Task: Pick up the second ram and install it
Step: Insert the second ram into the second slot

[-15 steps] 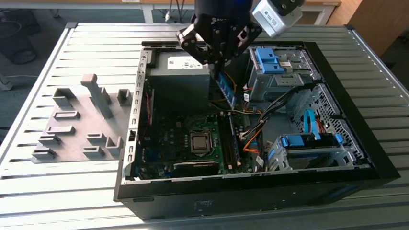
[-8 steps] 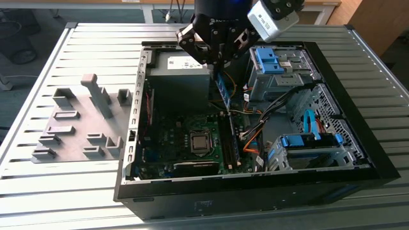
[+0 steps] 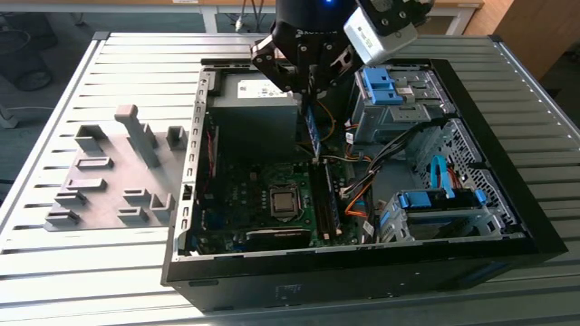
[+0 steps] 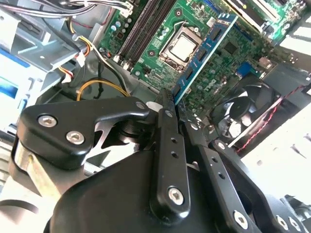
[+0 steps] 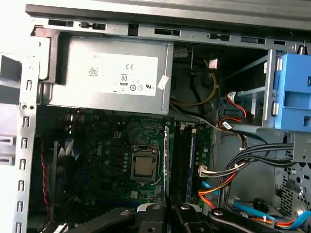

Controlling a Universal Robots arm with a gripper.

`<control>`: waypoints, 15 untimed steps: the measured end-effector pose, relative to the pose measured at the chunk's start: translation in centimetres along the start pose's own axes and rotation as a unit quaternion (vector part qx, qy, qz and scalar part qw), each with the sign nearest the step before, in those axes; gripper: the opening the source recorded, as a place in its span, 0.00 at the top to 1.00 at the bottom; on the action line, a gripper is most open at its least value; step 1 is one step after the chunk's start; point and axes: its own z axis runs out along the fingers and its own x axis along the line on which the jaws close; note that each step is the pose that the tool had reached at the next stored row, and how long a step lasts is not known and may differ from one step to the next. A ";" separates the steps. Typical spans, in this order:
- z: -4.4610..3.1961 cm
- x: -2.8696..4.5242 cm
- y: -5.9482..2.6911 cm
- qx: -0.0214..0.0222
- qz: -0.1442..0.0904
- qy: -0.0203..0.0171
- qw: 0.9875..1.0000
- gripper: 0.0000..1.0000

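My gripper (image 3: 306,95) hangs over the open computer case (image 3: 507,224), shut on the second ram (image 3: 314,132). This thin blue-green board with black chips points down toward the motherboard. Its lower end is close above the black memory slots (image 3: 328,204), to the exterior view's right of the processor socket (image 3: 284,202). In the second wrist view the ram (image 4: 206,53) sticks out from between the black fingers (image 4: 167,111) over the motherboard. In the first wrist view it shows edge-on (image 5: 166,160) beside the slots (image 5: 182,160). Whether it touches a slot I cannot tell.
A grey power supply (image 3: 254,95) sits at the case's far end. Blue drive cages (image 3: 385,85) and bundled cables (image 3: 363,183) crowd the exterior view's right. A case fan (image 4: 238,111) sits by the board. A grey holder plate with blocks (image 3: 118,176) lies on the slatted table outside the case.
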 end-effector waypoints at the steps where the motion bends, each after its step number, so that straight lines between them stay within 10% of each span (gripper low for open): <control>1: 0.13 -0.09 0.00 0.000 0.001 0.000 1.000 0.86; 15: 1.73 -0.84 -0.04 0.000 0.005 0.000 1.000 0.86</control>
